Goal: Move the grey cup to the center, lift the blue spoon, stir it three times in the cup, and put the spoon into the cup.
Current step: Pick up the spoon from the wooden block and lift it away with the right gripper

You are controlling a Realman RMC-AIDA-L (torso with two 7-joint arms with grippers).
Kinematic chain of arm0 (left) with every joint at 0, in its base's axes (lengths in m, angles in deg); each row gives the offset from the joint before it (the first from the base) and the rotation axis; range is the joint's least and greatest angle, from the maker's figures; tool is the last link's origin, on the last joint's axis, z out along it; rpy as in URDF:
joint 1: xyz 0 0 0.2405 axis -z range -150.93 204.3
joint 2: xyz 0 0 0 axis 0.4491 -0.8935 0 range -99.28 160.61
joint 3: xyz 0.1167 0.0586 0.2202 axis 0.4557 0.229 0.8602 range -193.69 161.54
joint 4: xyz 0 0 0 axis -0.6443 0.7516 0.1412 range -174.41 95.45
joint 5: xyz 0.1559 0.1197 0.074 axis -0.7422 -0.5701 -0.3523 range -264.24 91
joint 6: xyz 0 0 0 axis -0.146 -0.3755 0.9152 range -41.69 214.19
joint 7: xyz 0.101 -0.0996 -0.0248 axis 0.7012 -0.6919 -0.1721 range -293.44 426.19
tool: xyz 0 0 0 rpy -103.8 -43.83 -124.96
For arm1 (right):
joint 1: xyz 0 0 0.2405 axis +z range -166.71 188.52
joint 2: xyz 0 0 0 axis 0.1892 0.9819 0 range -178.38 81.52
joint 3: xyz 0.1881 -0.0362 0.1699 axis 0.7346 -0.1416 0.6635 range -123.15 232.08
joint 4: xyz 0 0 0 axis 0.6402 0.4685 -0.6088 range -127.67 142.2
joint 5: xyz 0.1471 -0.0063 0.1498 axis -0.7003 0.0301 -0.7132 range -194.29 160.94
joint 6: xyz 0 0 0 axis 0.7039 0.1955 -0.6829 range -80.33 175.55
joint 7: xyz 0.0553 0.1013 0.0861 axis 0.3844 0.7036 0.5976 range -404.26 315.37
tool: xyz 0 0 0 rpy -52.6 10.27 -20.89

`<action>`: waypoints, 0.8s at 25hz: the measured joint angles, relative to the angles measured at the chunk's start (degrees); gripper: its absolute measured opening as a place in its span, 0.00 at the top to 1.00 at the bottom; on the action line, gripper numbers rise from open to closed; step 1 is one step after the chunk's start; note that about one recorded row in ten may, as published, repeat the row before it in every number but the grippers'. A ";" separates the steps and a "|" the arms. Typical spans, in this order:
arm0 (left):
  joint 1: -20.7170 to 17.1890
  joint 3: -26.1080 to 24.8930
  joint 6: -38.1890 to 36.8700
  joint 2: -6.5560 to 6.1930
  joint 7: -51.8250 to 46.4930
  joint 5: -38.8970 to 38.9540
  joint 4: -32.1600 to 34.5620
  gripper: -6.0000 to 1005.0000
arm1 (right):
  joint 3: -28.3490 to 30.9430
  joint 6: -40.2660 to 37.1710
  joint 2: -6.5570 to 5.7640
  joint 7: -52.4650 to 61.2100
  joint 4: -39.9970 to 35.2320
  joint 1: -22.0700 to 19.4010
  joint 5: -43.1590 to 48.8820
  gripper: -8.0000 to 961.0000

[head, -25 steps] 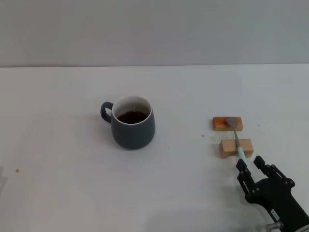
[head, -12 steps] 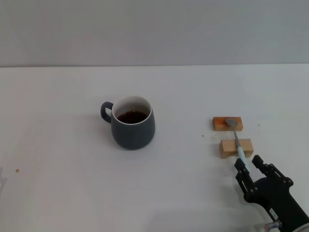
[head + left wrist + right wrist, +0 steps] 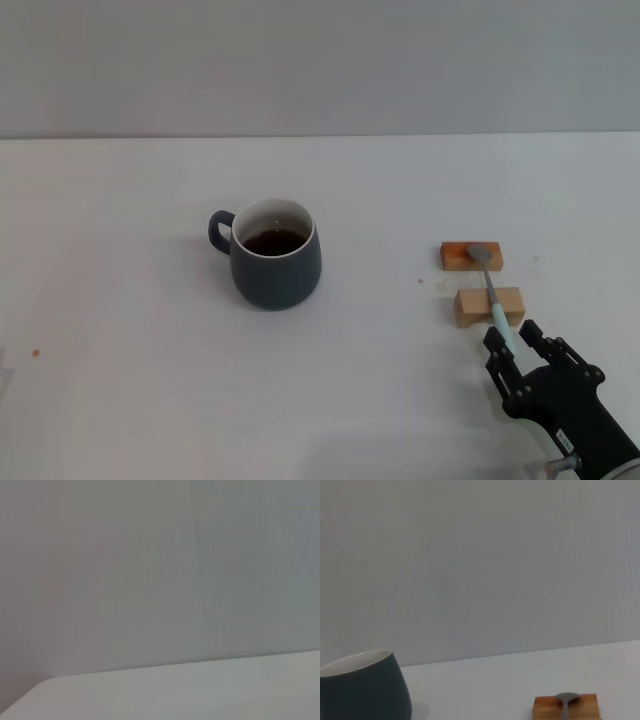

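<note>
The grey cup (image 3: 275, 255) stands near the middle of the white table, handle to the left, dark liquid inside; its rim also shows in the right wrist view (image 3: 362, 687). The blue spoon (image 3: 490, 285) lies across two small wooden blocks at the right, its metal bowl (image 3: 566, 698) on the far block and its pale handle pointing toward me. My right gripper (image 3: 511, 340) is open at the front right, its fingers on either side of the handle's tip. The left gripper is out of view.
The two wooden blocks, far one (image 3: 470, 256) and near one (image 3: 489, 306), carry the spoon. A grey wall rises behind the table's far edge. A small brown speck (image 3: 36, 352) lies at the front left.
My right gripper has crept slightly forward and left, toward the spoon handle's tip. The cup and spoon have not moved.
</note>
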 joint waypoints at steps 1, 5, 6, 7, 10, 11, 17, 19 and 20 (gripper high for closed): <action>0.00 0.00 0.00 0.00 0.00 0.00 0.00 0.15 | 0.00 0.03 0.00 0.00 -0.05 0.02 0.01 0.52; 0.00 -0.04 0.01 0.00 0.00 0.00 0.00 0.15 | 0.00 0.10 0.00 0.00 -0.08 0.02 -0.11 0.52; 0.00 -0.04 0.01 0.00 0.00 0.00 0.00 0.15 | 0.00 0.11 0.00 0.00 -0.09 0.01 -0.19 0.52; 0.00 -0.10 0.01 0.00 0.00 0.00 0.01 0.15 | 0.00 0.11 0.00 0.00 -0.09 0.00 -0.21 0.52; 0.00 -0.11 0.01 0.00 0.00 0.00 0.08 0.15 | 0.00 0.11 0.00 0.00 -0.09 -0.01 -0.20 0.56; 0.00 -0.10 0.01 0.00 0.00 0.00 0.13 0.15 | 0.00 0.11 0.00 0.00 -0.09 -0.02 -0.16 0.60; 0.00 -0.05 0.01 0.00 0.00 0.00 0.24 0.15 | 0.00 0.11 0.00 0.00 -0.09 -0.03 -0.14 0.67; 0.00 -0.06 0.02 0.00 0.00 0.00 0.26 0.15 | 0.00 0.12 0.00 -0.01 -0.09 -0.04 -0.17 0.69; 0.00 -0.08 0.04 0.00 0.00 0.00 0.27 0.15 | 0.05 0.19 0.01 -0.01 -0.06 -0.09 -0.35 0.70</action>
